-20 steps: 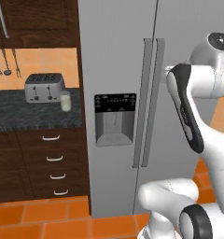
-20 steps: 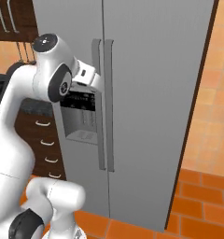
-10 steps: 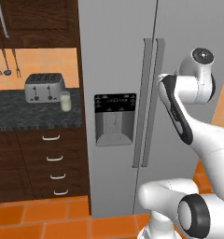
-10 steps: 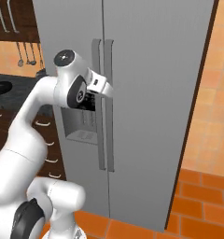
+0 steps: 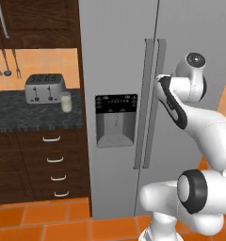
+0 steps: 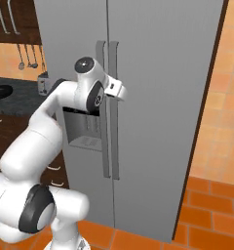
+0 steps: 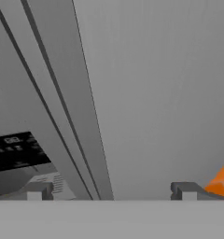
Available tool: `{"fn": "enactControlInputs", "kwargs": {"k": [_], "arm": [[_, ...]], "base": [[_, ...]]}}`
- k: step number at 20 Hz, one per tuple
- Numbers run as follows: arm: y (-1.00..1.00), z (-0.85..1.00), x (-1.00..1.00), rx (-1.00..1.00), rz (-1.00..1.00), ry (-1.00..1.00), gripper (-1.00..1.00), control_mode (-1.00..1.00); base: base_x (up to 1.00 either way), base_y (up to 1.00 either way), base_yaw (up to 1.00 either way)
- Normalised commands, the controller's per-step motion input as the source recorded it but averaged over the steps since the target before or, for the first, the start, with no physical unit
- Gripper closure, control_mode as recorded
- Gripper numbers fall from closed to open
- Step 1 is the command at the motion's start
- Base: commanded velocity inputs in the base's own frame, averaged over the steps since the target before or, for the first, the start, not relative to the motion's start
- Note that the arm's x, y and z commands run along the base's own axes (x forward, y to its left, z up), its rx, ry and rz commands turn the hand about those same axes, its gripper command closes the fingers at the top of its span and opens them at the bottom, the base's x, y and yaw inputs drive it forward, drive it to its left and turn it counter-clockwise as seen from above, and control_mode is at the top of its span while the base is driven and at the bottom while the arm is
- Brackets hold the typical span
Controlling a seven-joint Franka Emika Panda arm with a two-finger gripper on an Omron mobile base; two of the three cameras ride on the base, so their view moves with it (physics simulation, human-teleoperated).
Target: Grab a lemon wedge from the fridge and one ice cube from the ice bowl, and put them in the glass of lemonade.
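The tall grey fridge [image 5: 119,56] stands with both doors shut, so the lemon wedge is hidden. My gripper [image 6: 120,92] is open and empty, right in front of the two vertical bar handles [image 6: 108,112] at about upper-handle height. In the hand view the fingertips [image 7: 37,191] stand wide apart before the two doors [image 7: 151,93], with the handles [image 7: 62,107] running diagonally between them. The glass of lemonade [image 5: 66,101] stands on the dark counter beside the silver toaster [image 5: 44,88]. The black ice bowl [image 6: 1,90] lies on the counter at the far left.
A black dispenser panel [image 5: 116,120] is set in the left fridge door. Dark wood drawers [image 5: 53,164] sit under the counter [image 5: 20,117], and utensils [image 5: 6,63] hang on the wall above. Orange floor tiles [image 6: 211,215] lie to the fridge's right.
The arm has swung forward and the hand has closed in on the fridge handles. The jaws have stayed open. The fridge, glass and toaster are unchanged.
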Motion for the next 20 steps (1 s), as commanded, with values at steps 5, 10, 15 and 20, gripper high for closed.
{"fn": "enactControlInputs", "kwargs": {"k": [5,10,15,20], "arm": [[0.24,-0.01,0.00,0.00,0.01,-0.04,-1.00,-1.00],[0.01,-0.19,0.29,-0.01,0.00,-0.03,-1.00,-1.00],[0.00,-0.14,0.47,0.00,0.00,0.00,-1.00,-1.00],[-0.10,-0.15,0.47,0.00,0.00,0.00,-1.00,-1.00]], "base": [[0.00,0.00,0.00],[0.00,0.00,0.00],[0.00,0.00,0.00],[0.00,0.00,0.00]]}}
